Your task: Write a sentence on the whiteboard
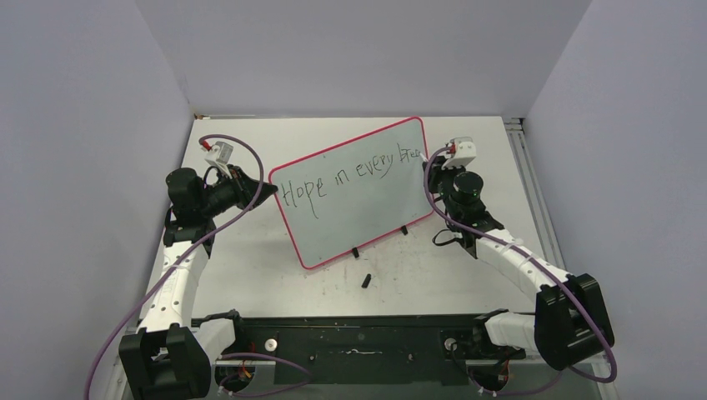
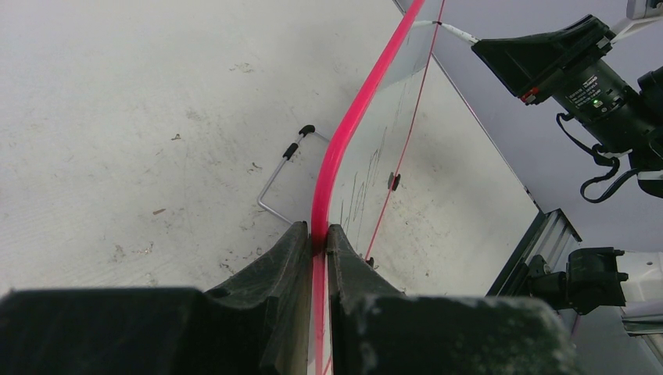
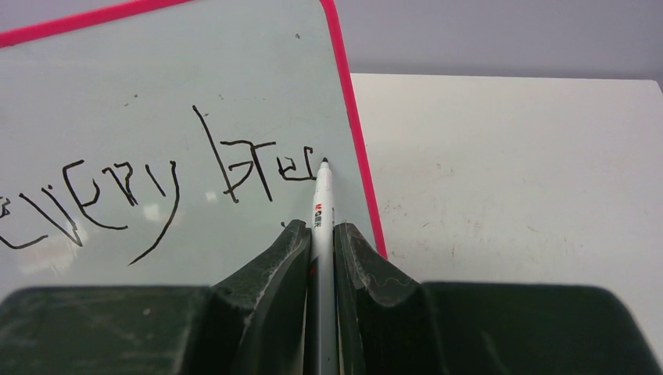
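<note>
The whiteboard (image 1: 358, 200) stands tilted on small black feet, with a red-pink rim (image 2: 338, 148). The sentence (image 1: 346, 177) reads "Hope in every brea" in black strokes; its end shows in the right wrist view (image 3: 156, 187). My left gripper (image 1: 265, 190) is shut on the board's left rim (image 2: 319, 234). My right gripper (image 1: 431, 164) is shut on a white marker pen (image 3: 322, 203), its black tip touching the board just after the last letter, close to the right rim (image 3: 356, 141).
A small black pen cap (image 1: 366, 280) lies on the table in front of the board. A bent wire stand (image 2: 281, 168) shows behind the board. The white table (image 1: 250, 250) is scuffed; grey walls enclose it.
</note>
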